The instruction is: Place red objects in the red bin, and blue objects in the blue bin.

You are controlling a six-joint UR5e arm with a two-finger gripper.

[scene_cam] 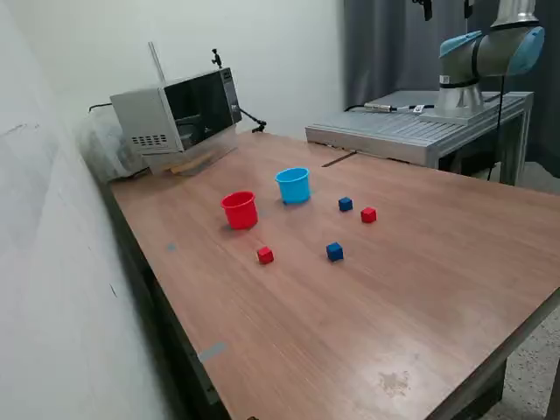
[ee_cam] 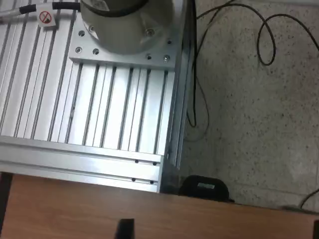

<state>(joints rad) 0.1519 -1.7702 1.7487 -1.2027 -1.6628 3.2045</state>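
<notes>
Wood-grain table (scene_cam: 420,289), carrying all items. Red cup (scene_cam: 239,210) beside light-blue cup (scene_cam: 294,185); four cubes loose nearby: red (scene_cam: 265,255), red (scene_cam: 368,214), blue (scene_cam: 334,252), blue (scene_cam: 346,204). Hand: high above the table, open and empty. Risk: close-set cubes and cups invite knocks or wrong-colour drops.

Cubes (scene_cam: 265,255) scattered beside upright cups (scene_cam: 239,210)
</notes>
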